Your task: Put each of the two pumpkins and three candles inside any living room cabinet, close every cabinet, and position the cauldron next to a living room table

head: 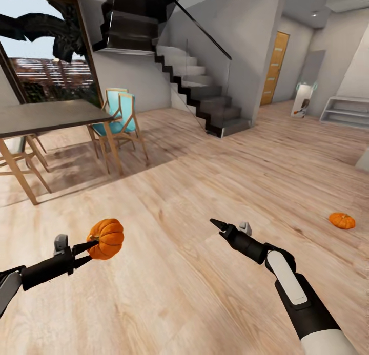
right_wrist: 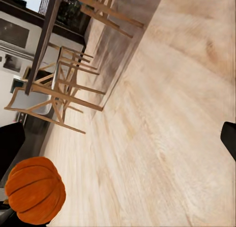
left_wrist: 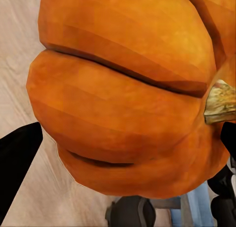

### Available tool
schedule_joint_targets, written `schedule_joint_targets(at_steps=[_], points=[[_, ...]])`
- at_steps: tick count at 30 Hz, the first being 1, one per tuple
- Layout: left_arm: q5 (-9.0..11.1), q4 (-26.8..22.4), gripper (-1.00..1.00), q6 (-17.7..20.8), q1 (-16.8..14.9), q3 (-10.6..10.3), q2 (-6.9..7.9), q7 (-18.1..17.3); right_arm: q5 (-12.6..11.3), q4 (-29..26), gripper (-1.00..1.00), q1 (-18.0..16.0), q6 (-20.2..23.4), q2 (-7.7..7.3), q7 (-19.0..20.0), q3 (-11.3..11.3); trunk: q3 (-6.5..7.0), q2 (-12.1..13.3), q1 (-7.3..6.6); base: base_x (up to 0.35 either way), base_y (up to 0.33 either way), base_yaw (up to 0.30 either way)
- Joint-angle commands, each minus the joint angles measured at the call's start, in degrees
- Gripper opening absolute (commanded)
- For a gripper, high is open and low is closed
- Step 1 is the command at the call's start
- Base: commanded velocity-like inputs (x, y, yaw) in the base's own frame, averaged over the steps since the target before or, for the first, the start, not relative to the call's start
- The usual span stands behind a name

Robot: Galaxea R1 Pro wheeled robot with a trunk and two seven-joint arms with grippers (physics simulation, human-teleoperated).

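**One pumpkin in hand, one on the floor, robot in transit**

Left gripper (head: 90, 249) pinches a pumpkin (head: 106, 238) between its dark fingers, held out in front of the body and well above the floor (head: 195, 293). Likely carried this way to keep it clear of the boards and the base while the robot drives. In the left wrist view the pumpkin (left_wrist: 128, 104) sits tight against the camera, with a finger (left_wrist: 17, 160) at either side of it; stem (left_wrist: 220, 101) points sideways, so the grip looks to be across the ribbed flanks.

Right gripper (head: 217, 227) is empty. Its tips are apart in the head view, and the right wrist view has dark finger parts at opposite edges, so it is open. It is held forward and low, probably free for the next pick.

Second pumpkin (head: 342, 220) lies alone on the floor, well off to the robot's right. The carried pumpkin also turns up in the right wrist view (right_wrist: 35, 196).

Textures: pumpkins bright orange, ribbed, slightly flattened, matte; stem pale tan and rough. Floor is light wood planking with visible grain. Dining table (head: 48, 117) has a thin dark top on angled pale-wood legs; chairs (head: 120, 119) have wood frames and teal seats. Stairs (head: 205, 99) are dark treads behind a glass rail.

Judgement: carry stage, early in the task.
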Motion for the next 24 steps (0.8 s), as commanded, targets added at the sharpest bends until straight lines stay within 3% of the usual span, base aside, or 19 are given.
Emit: schedule_joint_targets(at_steps=[1,24], points=[[0.63,-0.05,-1.00,0.54,0.01,0.09,0.02,-0.12,0.02,0.02,1.00,-0.04,0.11,-0.01,0.12,0.05,-0.05,-0.02,0.02,0.336,0.000,-0.287],[0.74,-0.05,-1.00,0.54,-0.01,0.08,0.01,-0.15,0.02,0.02,1.00,-0.04,0.10,-0.08,0.10,0.05,-0.05,-0.02,0.02,0.336,0.001,-0.285]])
